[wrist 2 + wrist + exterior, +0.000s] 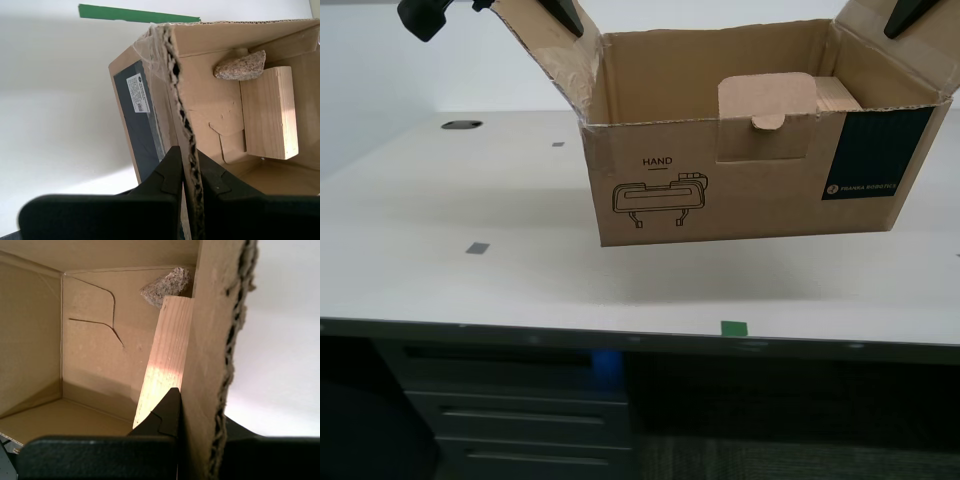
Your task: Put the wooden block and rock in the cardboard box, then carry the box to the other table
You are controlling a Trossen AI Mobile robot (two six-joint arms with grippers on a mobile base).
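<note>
Both grippers' fingers are clamped on the cardboard box [750,170] flaps, holding it above the table [440,260]; wooden block [270,112] and rock [241,66] inside.

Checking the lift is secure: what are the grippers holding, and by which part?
Both hold the cardboard box by its upright side flaps: my first gripper clamps one flap's edge, my second gripper the opposite one.

The exterior view faces the box [750,150] front from near, slightly above the worktop [470,200], while both wrist views look closely along their jaws into this same box, sharing its inside.
</note>
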